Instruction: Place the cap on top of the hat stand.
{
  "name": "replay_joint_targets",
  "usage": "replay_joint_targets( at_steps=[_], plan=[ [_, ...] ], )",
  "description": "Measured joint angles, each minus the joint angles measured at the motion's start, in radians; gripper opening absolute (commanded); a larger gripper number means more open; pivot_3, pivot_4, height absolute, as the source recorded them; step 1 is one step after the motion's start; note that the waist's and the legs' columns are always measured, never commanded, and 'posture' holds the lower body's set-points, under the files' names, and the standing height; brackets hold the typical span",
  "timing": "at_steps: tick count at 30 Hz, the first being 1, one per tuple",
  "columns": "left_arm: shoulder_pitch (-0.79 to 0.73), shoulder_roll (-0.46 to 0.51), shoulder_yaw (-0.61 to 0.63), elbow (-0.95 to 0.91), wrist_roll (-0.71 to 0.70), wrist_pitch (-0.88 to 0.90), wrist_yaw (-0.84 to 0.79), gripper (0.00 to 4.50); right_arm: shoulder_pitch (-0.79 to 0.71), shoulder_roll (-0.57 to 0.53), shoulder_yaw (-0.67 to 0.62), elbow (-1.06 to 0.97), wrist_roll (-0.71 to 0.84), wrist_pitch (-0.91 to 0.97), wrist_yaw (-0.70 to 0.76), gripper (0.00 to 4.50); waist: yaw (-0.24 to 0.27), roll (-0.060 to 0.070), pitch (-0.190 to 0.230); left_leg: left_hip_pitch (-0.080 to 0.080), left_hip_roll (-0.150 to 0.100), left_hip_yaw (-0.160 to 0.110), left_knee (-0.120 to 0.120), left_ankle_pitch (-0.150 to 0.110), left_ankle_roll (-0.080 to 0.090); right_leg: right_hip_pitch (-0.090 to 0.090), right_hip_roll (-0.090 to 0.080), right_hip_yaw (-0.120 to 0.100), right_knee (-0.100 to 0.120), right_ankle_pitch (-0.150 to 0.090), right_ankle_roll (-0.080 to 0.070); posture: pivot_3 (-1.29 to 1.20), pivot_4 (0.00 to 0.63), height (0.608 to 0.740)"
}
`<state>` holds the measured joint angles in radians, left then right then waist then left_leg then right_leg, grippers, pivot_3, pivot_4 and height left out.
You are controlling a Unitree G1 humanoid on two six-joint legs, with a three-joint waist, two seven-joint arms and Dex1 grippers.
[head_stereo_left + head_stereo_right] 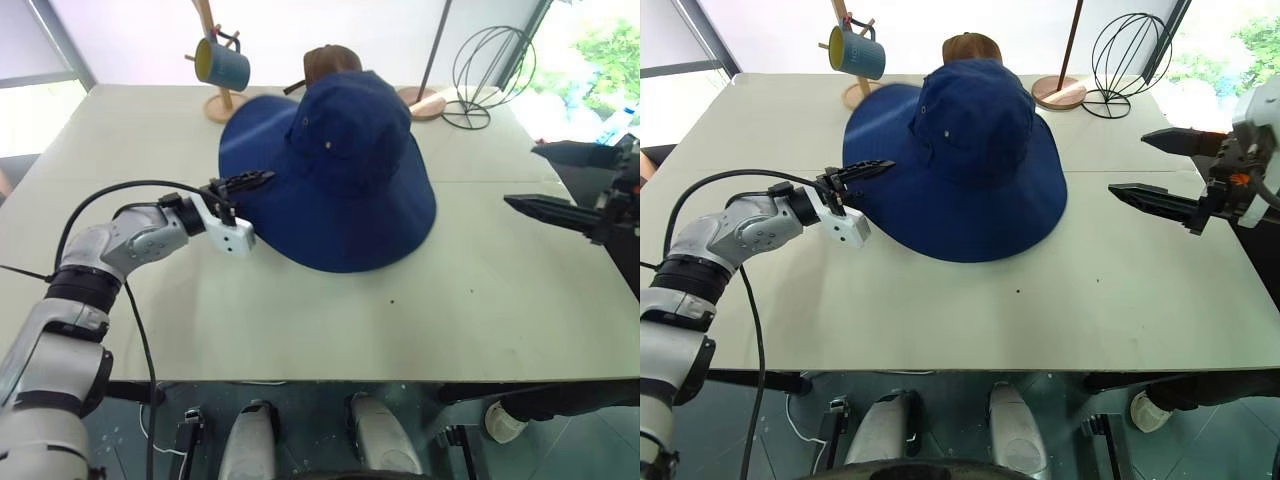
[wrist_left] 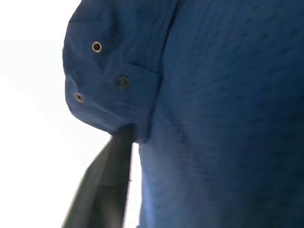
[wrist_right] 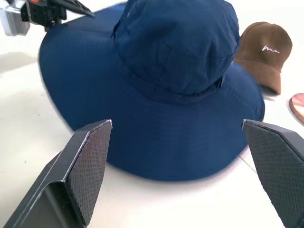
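Both sets of fingers are apart, the left at the brim, the right clear to the side of the cap (image 1: 970,160), crown up, brim flat.

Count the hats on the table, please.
2. The navy cap sits mid-table, draped high; the brown cap lies just behind it, toward the far edge. Others may be hidden under the navy brim.

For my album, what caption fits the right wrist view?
Open right gripper faces the navy cap on the table; a brown cap lies behind it.
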<state>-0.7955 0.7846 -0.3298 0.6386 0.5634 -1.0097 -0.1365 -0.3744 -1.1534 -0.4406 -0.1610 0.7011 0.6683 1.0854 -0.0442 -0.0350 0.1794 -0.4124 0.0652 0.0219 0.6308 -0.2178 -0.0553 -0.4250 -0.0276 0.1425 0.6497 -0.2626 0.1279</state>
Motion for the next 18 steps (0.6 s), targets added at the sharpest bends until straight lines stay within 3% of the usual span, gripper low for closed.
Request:
replay_joint_targets(
  at_steps=[2, 7, 11, 14, 18],
  plan=[
    [0.018, 0.004, 0.001, -0.015, -0.029, 0.0, -0.031, 4.39, -0.01, 0.001, 0.011, 0.01, -0.004, -0.002, -0.001, 4.5, -0.001, 0.0, 0.0, 0.0, 0.0, 0.0, 0.0, 0.0, 0.0, 0.0, 0.0, 0.0, 0.0, 0.0, 0.0, 0.0, 0.15, 0.739],
    [0.079, 0.038, 0.01, -0.09, -0.14, 0.02, -0.143, 4.39, -0.035, 0.003, 0.038, 0.019, -0.012, -0.021, 0.002, 4.5, 0.0, 0.0, 0.0, 0.0, 0.0, 0.0, 0.0, 0.0, 0.0, 0.0, 0.0, 0.0, 0.0, 0.0, 0.0, 0.0, 0.15, 0.739],
    [0.17, 0.127, 0.051, -0.212, -0.375, 0.144, -0.337, 4.39, -0.041, 0.003, 0.048, 0.042, -0.017, -0.028, 0.017, 4.5, -0.005, 0.0, 0.0, 0.0, 0.001, 0.0, 0.0, 0.0, 0.0, 0.0, 0.0, 0.0, 0.0, -0.001, -0.001, 0.0, 0.15, 0.739],
    [0.298, 0.234, 0.099, -0.344, -0.579, 0.323, -0.514, 4.39, -0.039, -0.001, 0.057, 0.077, -0.033, -0.038, 0.039, 4.5, -0.01, 0.001, 0.0, 0.001, 0.001, 0.0, -0.001, 0.0, 0.0, 0.0, 0.0, 0.0, 0.001, -0.002, -0.003, 0.0, 0.15, 0.739],
    [0.478, 0.391, 0.264, -0.543, -1.008, 0.863, -0.742, 4.39, -0.045, -0.012, 0.082, 0.161, -0.076, -0.074, 0.087, 4.5, -0.022, 0.001, 0.001, 0.0, 0.002, 0.0, 0.0, 0.0, 0.0, -0.001, 0.0, 0.0, 0.002, -0.003, -0.004, 0.0, 0.15, 0.739]
  ],
)
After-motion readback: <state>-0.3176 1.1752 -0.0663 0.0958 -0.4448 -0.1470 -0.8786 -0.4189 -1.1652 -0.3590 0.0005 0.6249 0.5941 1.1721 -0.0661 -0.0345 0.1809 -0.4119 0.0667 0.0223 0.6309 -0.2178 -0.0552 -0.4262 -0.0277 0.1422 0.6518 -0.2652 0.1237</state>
